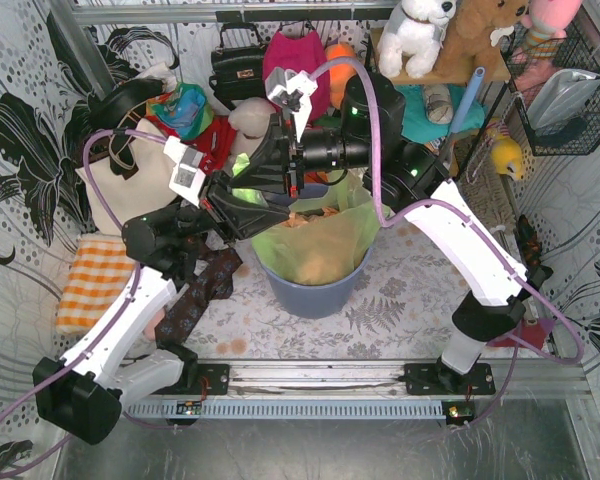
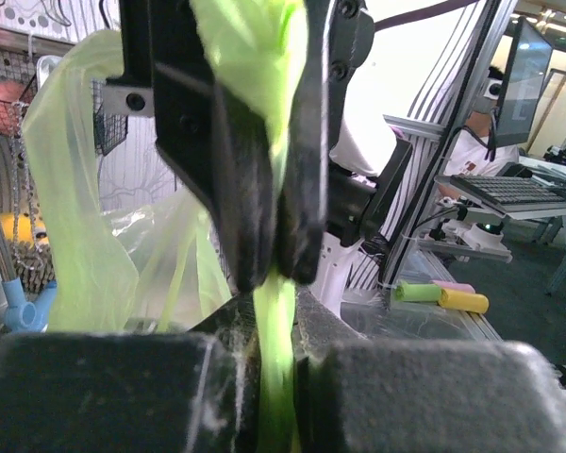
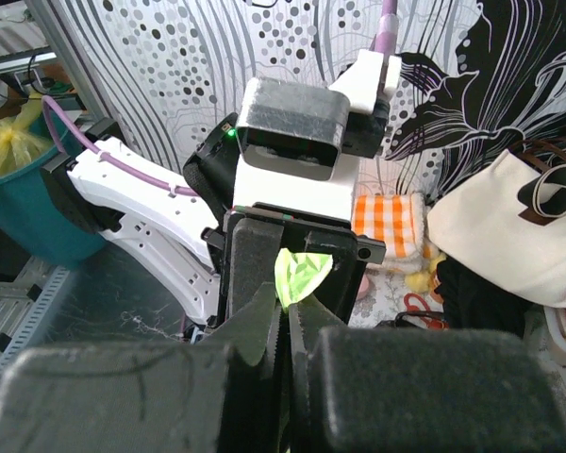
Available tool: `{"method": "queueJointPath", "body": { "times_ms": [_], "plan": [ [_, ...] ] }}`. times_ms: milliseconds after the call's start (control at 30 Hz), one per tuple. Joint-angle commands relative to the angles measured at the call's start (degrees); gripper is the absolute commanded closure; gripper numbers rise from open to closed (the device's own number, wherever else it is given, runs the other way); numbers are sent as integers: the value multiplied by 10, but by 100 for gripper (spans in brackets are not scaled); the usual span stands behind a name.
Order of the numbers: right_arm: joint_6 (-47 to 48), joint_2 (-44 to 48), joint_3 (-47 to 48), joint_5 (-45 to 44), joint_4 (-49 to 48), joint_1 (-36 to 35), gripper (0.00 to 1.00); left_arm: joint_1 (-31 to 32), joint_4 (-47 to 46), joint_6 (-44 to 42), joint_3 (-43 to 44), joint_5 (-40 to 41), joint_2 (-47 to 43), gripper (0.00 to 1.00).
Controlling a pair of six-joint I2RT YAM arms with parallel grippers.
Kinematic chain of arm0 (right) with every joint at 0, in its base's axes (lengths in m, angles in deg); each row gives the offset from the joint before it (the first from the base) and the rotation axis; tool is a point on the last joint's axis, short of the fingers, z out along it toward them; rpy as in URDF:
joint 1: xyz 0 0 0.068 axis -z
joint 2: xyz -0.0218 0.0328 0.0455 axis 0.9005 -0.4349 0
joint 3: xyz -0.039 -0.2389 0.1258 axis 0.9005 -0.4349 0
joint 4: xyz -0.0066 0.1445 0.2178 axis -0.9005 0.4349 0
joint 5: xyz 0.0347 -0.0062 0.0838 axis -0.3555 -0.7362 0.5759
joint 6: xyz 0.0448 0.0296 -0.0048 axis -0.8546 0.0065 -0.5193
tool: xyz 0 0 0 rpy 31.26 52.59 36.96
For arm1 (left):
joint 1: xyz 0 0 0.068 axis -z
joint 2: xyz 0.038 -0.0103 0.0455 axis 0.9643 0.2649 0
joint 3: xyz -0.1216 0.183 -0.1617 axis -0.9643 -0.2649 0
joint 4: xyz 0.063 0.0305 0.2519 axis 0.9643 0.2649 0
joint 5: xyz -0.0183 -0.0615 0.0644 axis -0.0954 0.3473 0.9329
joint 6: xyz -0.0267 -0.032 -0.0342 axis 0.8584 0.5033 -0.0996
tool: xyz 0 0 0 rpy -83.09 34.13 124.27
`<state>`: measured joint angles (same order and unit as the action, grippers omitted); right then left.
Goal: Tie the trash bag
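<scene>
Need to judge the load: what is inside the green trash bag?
Tan crumpled paper shows through the trash bag; anything lower is hidden by the blue bin.

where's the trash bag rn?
Top view, centre: the trash bag sits in the blue-grey bin between the two arms, its top drawn up to where the left gripper and right gripper pinch it.

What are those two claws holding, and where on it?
The trash bag. The left gripper and the right gripper, crossed one over the other, both pinch one twisted strand of its loose top edge.
</scene>
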<state>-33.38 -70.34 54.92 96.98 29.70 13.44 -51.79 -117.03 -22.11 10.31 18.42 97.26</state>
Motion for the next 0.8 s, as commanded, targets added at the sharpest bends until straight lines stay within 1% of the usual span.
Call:
{"method": "queueJointPath", "body": {
  "times_ms": [0,167,467,700,767],
  "plan": [
    [-11,28,-9,-23,-43,0,100,5,24,-28,-20,-8,-9,83],
    [-14,38,-25,-39,-56,0,100,7,37,-33,-53,0,-13,82],
    [-20,61,-56,-50,-78,0,100,11,79,-61,-91,18,-28,83],
    [-26,65,-65,-55,-84,0,100,12,101,-78,-96,27,-35,86],
    [-21,64,-51,-86,-65,0,99,12,103,-80,-94,27,-36,86]
  ]
}}
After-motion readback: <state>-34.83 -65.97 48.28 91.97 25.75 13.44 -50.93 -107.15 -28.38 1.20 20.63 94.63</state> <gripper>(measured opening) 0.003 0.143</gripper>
